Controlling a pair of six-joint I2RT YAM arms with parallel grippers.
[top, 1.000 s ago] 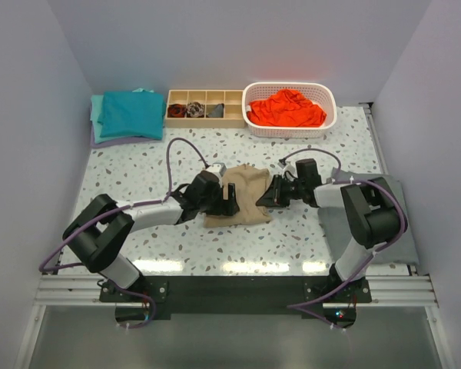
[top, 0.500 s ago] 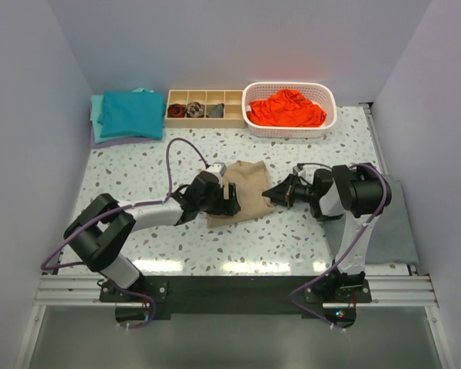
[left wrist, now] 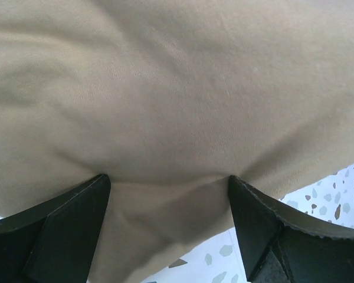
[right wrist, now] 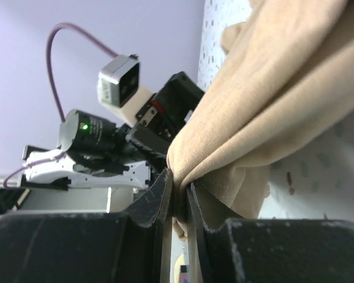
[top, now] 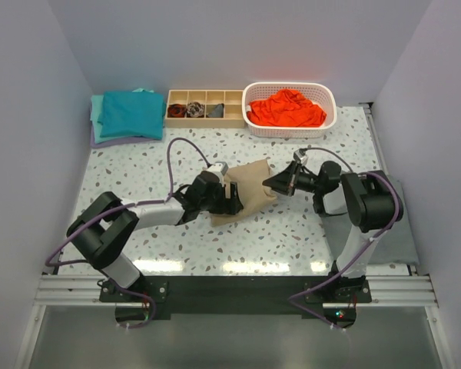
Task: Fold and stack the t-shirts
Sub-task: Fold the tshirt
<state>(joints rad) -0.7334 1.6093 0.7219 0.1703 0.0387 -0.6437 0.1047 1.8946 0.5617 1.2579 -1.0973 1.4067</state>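
From above, the tan t-shirt (top: 250,191) lies bunched at mid-table (top: 138,169) between the two arms, its long axis slanting from near-left to far-right; the left tool (top: 232,198) sits on its left edge and the right tool (top: 270,184) meets its right corner, so the cloth lies leftward of the right tool and the right arm has the free edge; folded teal t-shirts (top: 131,114) rest at the far left corner, and an orange-red t-shirt (top: 286,108) fills the white basket (top: 329,106), both well apart from the arms.

In the left wrist view, the tool's fingers (left wrist: 65,227) stand spread wide, tan fabric lying across and between them with nothing pinched.

In the right wrist view, the fingers (right wrist: 156,203) are pressed together on a gathered fold of the tan shirt, which hangs lifted off the speckled surface; the next move likely lets go of this edge near where it is now.
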